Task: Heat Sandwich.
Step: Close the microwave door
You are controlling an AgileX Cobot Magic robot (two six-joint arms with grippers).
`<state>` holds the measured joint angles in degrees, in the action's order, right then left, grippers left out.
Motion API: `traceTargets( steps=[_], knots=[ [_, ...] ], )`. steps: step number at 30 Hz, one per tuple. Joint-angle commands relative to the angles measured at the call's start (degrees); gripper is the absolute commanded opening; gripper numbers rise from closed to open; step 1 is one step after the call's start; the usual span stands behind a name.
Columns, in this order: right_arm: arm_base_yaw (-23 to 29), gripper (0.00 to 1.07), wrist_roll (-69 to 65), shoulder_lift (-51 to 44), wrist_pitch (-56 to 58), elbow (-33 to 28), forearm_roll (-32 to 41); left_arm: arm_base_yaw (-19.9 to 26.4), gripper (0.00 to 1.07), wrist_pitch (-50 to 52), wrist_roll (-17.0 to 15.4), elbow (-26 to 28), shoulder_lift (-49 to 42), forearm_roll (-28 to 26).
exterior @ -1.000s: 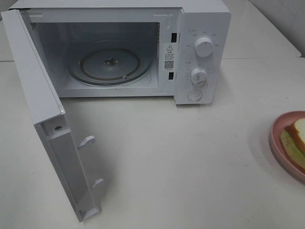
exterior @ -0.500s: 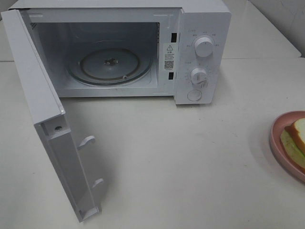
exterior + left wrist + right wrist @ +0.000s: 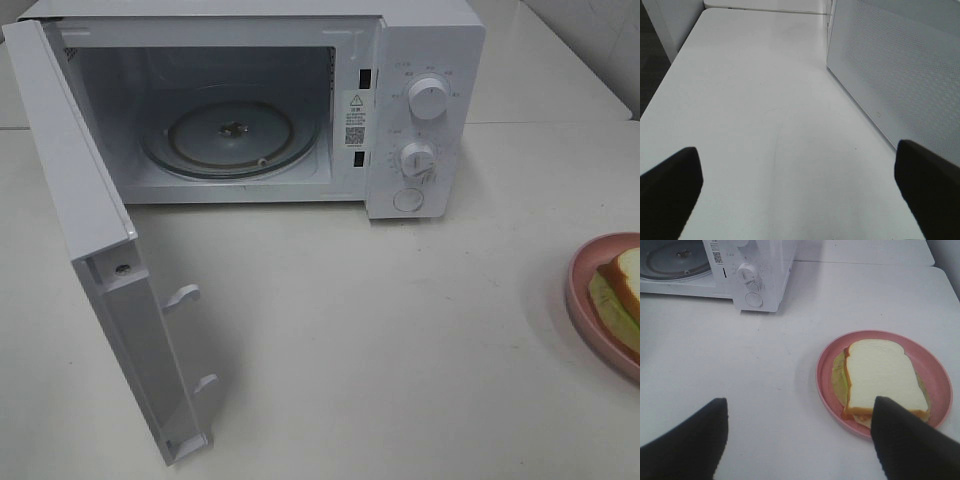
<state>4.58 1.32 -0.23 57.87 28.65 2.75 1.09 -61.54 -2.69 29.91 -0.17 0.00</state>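
Observation:
The sandwich (image 3: 880,375), white bread with tan crust and green filling, lies on a round pink plate (image 3: 935,367). In the high view only part of the sandwich (image 3: 622,292) and plate (image 3: 578,280) shows at the right edge. My right gripper (image 3: 800,440) is open, hovering short of the plate, one finger (image 3: 905,440) overlapping the sandwich's near corner in the picture. My left gripper (image 3: 800,190) is open over bare table beside the microwave door (image 3: 895,65). Neither gripper shows in the high view.
The white microwave (image 3: 420,60) stands at the back with its door (image 3: 100,250) swung wide open toward the front left. Its glass turntable (image 3: 230,135) carries nothing. Two dials (image 3: 428,98) and a button sit on its right panel.

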Motion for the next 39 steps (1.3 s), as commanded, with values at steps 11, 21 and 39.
traceTargets(
  steps=[11, 21, 39],
  knots=[
    [-0.5, 0.76, 0.4, -1.4, -0.6, -0.1, 0.5, 0.2, 1.0, 0.5, 0.0, -0.2, -0.3, -0.4],
    [-0.5, 0.76, 0.4, -1.4, -0.7, -0.1, -3.2, 0.2, 1.0, 0.5, 0.0, -0.2, -0.3, -0.4],
    [-0.5, 0.76, -0.6, -1.4, -0.7, -0.1, -4.1, 0.2, 1.0, 0.5, 0.0, -0.2, -0.3, -0.6]
  ],
)
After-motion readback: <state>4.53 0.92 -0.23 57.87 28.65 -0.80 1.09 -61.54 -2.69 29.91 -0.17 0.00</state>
